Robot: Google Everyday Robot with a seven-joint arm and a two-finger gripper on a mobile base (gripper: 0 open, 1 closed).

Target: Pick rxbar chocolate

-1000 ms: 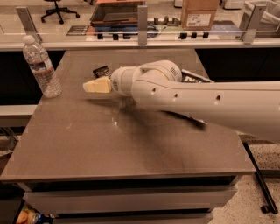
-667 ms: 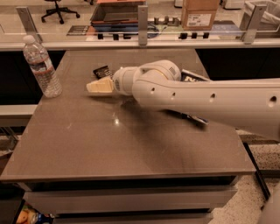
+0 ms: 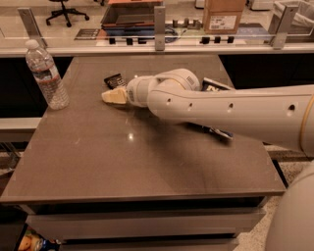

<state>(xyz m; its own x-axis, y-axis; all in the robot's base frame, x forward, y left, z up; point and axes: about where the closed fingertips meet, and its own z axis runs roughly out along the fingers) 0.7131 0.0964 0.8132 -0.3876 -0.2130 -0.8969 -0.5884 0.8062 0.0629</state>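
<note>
The rxbar chocolate (image 3: 115, 80) is a small flat black bar with pale lettering, lying on the far middle of the brown table (image 3: 122, 162). My gripper (image 3: 113, 96) is cream-coloured and points left, low over the table, just in front of the bar and close to its near edge. It holds nothing that I can see. My white arm (image 3: 221, 105) reaches in from the right across the table.
A clear water bottle (image 3: 48, 73) stands upright at the far left of the table. A dark chip bag (image 3: 215, 86) lies at the right, mostly hidden behind my arm. A glass-railed counter (image 3: 157, 41) with a cardboard box (image 3: 223, 14) runs behind the table.
My gripper has shifted slightly to the right, staying just in front of the black bar. The bar and the bottle have not moved.
</note>
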